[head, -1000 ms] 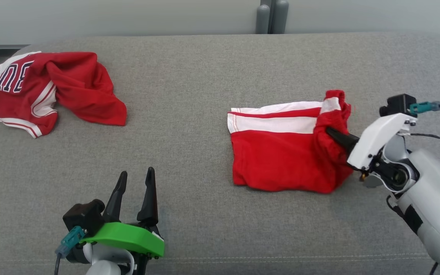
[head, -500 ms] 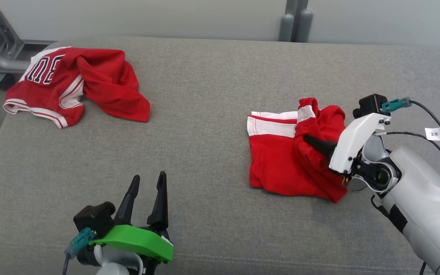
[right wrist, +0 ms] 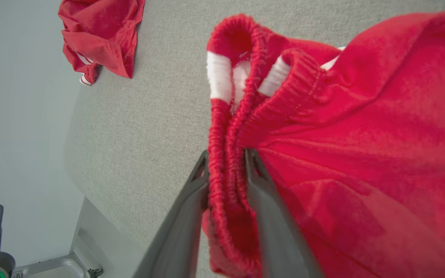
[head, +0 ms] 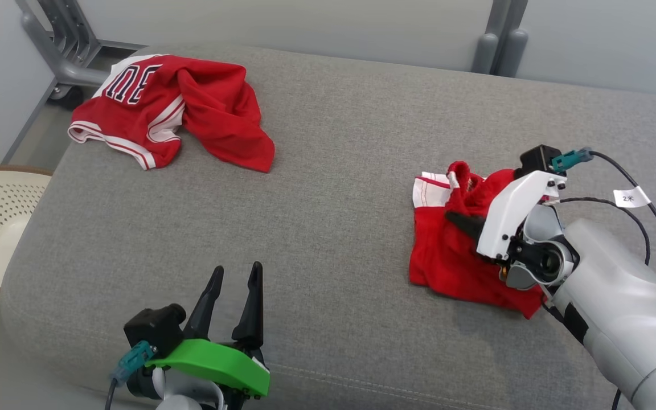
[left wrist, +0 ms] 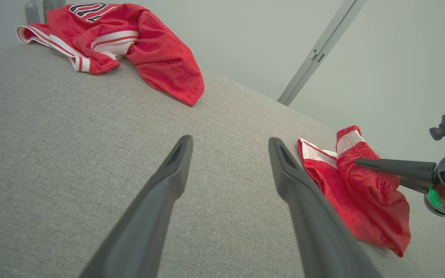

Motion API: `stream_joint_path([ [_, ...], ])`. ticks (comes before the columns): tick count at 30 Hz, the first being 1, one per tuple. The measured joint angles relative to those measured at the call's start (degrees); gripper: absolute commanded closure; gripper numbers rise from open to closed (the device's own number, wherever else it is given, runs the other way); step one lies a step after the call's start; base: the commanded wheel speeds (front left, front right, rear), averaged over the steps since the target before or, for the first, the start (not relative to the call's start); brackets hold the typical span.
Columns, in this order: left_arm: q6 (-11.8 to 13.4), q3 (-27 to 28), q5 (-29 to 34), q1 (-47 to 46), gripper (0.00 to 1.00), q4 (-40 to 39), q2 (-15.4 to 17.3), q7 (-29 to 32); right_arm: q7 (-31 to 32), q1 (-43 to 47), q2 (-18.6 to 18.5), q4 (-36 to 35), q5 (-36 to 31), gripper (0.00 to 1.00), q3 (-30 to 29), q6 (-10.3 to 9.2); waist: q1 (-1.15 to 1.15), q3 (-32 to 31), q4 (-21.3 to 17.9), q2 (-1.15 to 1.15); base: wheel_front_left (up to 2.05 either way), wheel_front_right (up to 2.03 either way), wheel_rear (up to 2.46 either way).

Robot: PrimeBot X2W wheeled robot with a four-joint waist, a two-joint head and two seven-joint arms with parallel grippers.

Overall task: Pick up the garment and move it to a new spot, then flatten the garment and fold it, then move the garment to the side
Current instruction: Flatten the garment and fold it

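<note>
Head view looks down over the cushion [head: 328,171]; both wrist views share the shorts [left wrist: 365,208].

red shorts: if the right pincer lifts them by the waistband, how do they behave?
Likely floppy: the red shorts are bunched around the right pincer, so they should drape. Probably light: thin cloth, lying nearly flat on the cushion. Grip seems fair: the ribbed waistband sits between the fingers, yet might slip.
</note>
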Motion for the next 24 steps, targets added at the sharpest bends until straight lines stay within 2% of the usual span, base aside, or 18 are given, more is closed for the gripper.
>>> stream_joint_path([
  [1, 0.0, 0.0, -0.1, 0.0, 0.0, 0.1, 0.0, 0.0, 0.1, -0.2, 0.2, 0.4, -0.4, 0.49, 0.4, -0.04, 0.0, -0.1, 0.3, 0.0, 0.0, 0.0, 0.0],
  [2, 0.0, 0.1, -0.1, 0.0, 0.0, 0.1, 0.0, 0.0, 0.1, -0.2, 0.5, 0.7, -0.7, 0.06, 0.7, -0.18, 0.0, -0.1, 0.6, 0.0, 0.0, 0.0, 0.0],
  [3, 0.0, 0.2, -0.1, 0.0, 0.0, 0.1, 0.0, 0.0, 0.1, -0.4, 0.9, 0.9, -0.8, 0.0, 1.0, -0.45, 0.0, -0.2, 0.8, 0.0, 0.0, 0.0, 0.0],
  [7, 0.1, 0.7, -0.1, 0.0, 0.0, 0.1, 0.0, 0.0, 0.1, -1.6, 1.7, 1.0, -2.8, 0.0, 2.7, -0.24, 0.0, -0.6, 0.9, 0.0, 0.0, 0.0, 0.0],
  [15, 0.5, 2.1, 0.2, 0.1, 0.0, 0.5, 0.1, 0.0, -0.6, -4.1, 2.3, -0.7, -3.7, 0.0, 3.7, 1.57, 0.0, -1.7, -0.9, 0.0, 0.0, 0.0, 0.0],
  [24, 0.6, 3.6, 1.4, 0.2, 0.0, -0.7, 0.1, 0.0, -4.2, -5.0, -3.1, -1.0, -4.2, 0.0, 0.8, 2.1, 0.0, -2.8, -4.8, 0.0, 0.0, 0.0, 0.0],
])
